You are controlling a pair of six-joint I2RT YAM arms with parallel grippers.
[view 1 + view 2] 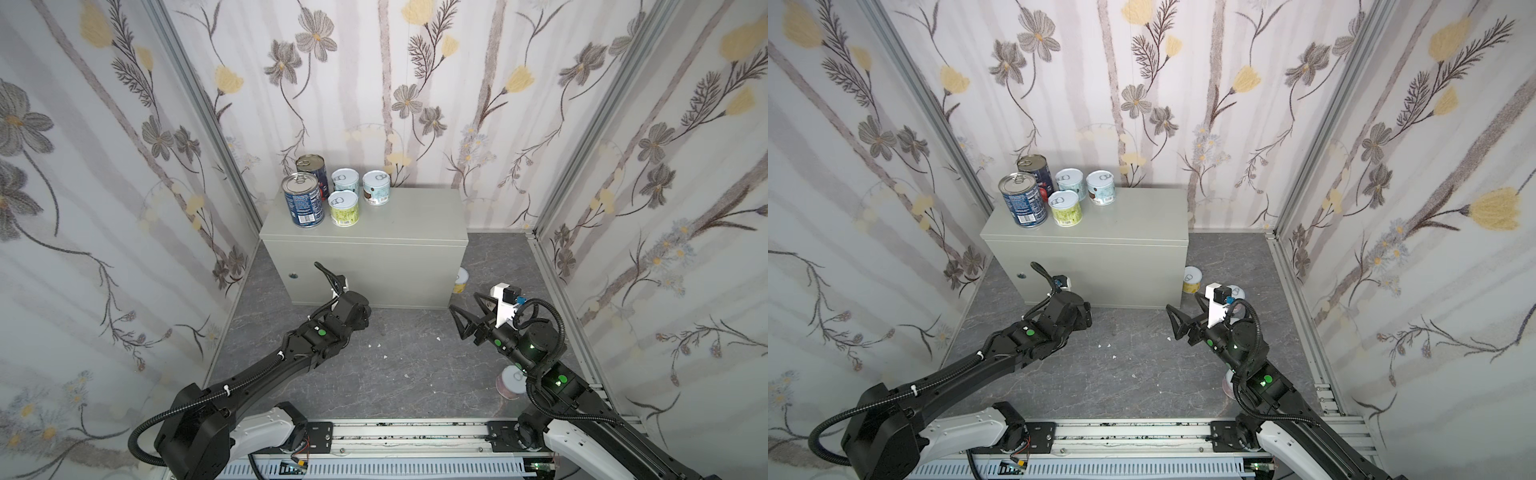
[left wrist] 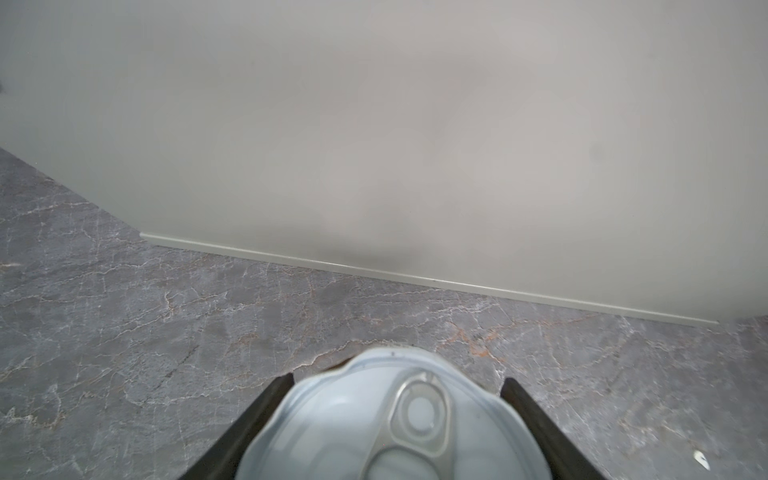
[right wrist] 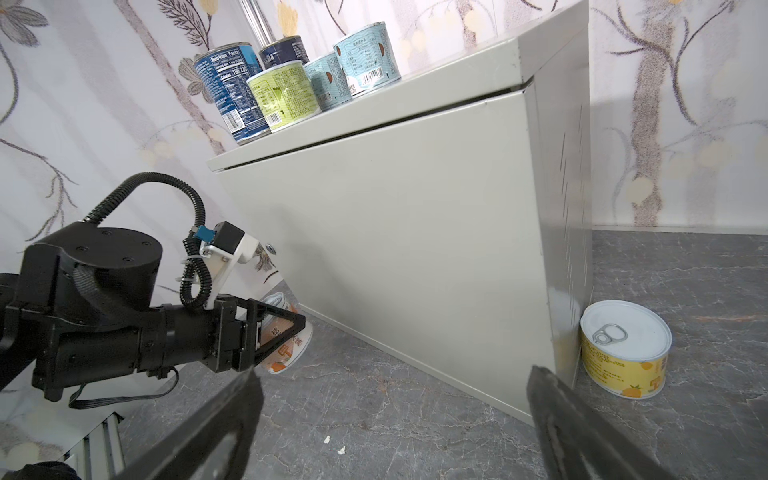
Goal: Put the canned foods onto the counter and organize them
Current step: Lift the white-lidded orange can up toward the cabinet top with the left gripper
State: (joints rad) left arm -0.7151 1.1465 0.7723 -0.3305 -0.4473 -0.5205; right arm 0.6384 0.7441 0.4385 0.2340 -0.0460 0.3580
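Left of centre, low over the grey marbled floor (image 1: 399,353) and close to the front of the counter (image 1: 374,249): left pincer (image 2: 395,382), drawn narrow around an orange-labelled short can (image 3: 286,345), one finger on each side of its pale pull-tab lid. Just short of the counter's front panel with a strip of floor between, to the right of the small round lock (image 1: 294,274).

Up on the left end of the counter's flat top, bunched close and upright: front tall blue can (image 1: 304,205) and back tall blue can (image 1: 311,168). Next to the right, a yellow-green short can (image 1: 343,208) in front and a pale blue short can (image 1: 345,180) behind it. Then a second pale blue can (image 1: 376,188) at the right of the group.

Down on the floor at the counter's right end: a yellow short can (image 1: 460,280), upright, just beside the side wall.

Nearer the front, near the counter's front right corner: right pincer (image 1: 463,301), spread wide, nothing between its fingers. Behind its wrist camera in a top view, a partly hidden pale-lidded can (image 1: 1236,291). Under the right arm, a pinkish short can (image 1: 512,380), partly covered.
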